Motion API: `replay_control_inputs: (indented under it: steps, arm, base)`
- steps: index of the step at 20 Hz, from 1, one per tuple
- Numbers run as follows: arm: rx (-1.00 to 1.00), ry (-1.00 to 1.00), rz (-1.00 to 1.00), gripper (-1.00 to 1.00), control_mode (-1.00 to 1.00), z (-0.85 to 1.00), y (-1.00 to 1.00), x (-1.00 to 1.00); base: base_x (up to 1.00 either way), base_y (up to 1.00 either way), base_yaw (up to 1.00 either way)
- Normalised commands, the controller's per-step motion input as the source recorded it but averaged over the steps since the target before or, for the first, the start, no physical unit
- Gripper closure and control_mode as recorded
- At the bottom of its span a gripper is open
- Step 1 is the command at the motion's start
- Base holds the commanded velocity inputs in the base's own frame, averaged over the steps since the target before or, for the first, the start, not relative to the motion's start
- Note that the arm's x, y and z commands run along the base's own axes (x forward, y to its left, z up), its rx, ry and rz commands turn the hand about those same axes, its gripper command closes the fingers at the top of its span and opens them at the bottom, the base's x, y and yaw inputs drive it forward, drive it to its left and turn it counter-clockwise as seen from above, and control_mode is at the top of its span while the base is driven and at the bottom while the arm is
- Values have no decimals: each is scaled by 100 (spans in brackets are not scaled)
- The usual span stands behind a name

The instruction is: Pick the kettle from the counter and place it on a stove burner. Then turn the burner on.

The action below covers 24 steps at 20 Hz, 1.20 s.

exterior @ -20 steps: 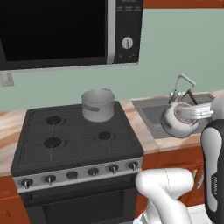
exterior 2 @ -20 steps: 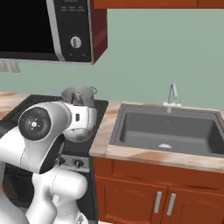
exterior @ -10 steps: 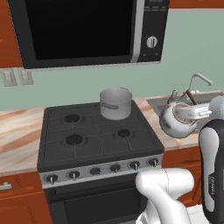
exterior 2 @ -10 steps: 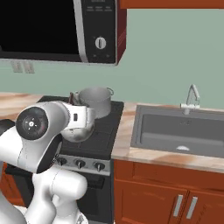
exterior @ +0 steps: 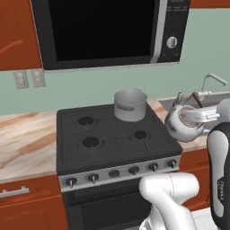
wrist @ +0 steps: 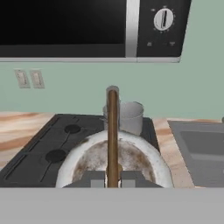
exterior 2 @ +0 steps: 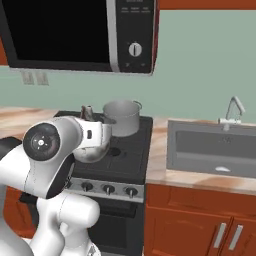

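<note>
One kettle (exterior: 183,125) hung off the table in the left base view, carried just right of the stove (exterior: 114,134) so it could reach a burner (exterior: 140,134) in front of the steel pot (exterior: 130,104). From the right base view, it sat tucked behind the arm, over the stove's near-left part. Along the hand view, the gripper (wrist: 113,177) was clamped shut on the kettle's thin dark handle (wrist: 112,131), keeping the body tipped back, its top facing the gripper.
</note>
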Motion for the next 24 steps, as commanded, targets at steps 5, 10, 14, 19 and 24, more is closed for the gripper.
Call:
replay_control_inputs:
  steps: [5, 10, 14, 19, 24]
  arm:
    - [0, 0, 0, 100, 100, 0, 0, 0]
    - [0, 0, 0, 100, 100, 0, 0, 0]
    - [0, 0, 0, 100, 100, 0, 0, 0]
    - [0, 0, 0, 100, 100, 0, 0, 0]
    - [0, 0, 0, 100, 100, 0, 0, 0]
  base:
    - [0, 87, -7]
    - [0, 45, -2]
    - [0, 0, 0]
    - [2, 0, 0]
    - [10, 8, 0]
